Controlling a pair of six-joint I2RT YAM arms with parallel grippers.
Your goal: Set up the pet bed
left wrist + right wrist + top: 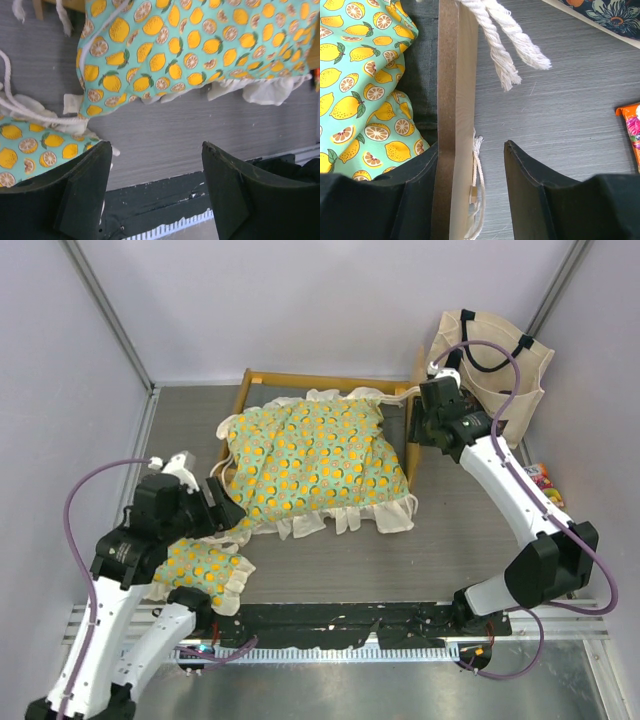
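One: Two parts make up the pet bed. How does it lie?

Two: Bed frame (300, 380), light wood with a grey base, at the back centre of the table (480, 530); long axis left to right. Which end is the head cannot be told. Cushion (315, 455) on top, long axis also left to right but skewed, its right end turned toward the back. Its near edge overhangs the frame onto the table.

One: And the cushion's look?

Two: Green cloth printed with lemons and orange slices, cream ruffle round the edge, puffy and creased. White cord (507, 50) trails at the frame's right end.

One: Reading left to right, what else?

Two: Left gripper (156, 150), jaws wide with nothing between them, over bare table by the cushion's near left corner. A small matching pillow (200, 575) lies just beside one finger. Right gripper (470, 146), jaws partly open, straddling the side rail (455, 75): one finger inside against the rail, the other outside and apart from it, a thin cord in the gap. Tote bag (500, 370) at the far right corner; bright packet (545, 480) near the right edge.
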